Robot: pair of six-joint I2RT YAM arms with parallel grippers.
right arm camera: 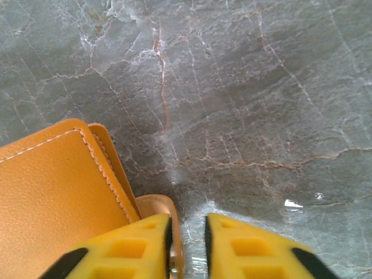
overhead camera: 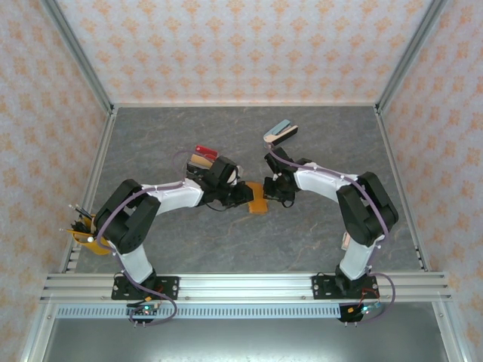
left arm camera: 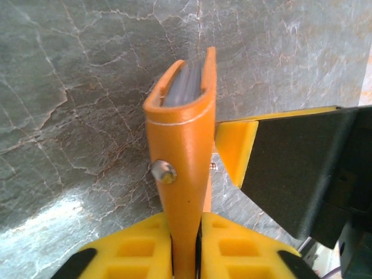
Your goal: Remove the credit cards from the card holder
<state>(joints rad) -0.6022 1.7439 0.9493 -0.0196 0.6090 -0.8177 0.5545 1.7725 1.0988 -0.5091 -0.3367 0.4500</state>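
Between patterned walls (overhead camera: 226, 45), veined table (overhead camera: 302, 234); left gripper (left arm camera: 186, 229) clamps card holder (left arm camera: 181, 145)

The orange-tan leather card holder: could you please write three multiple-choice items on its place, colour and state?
1. Where is the orange-tan leather card holder? A. at the grey marbled table's middle B. against the back wall C. off the table
2. What colour shows inside it? A. red B. grey-blue C. green
3. Its state? A. lying flat, untouched B. spread wide open C. clamped by the left gripper
Answers: 1 A, as the top view shows; 2 B, grey-blue shows inside its top edge; 3 C, yellow fingers press both sides.
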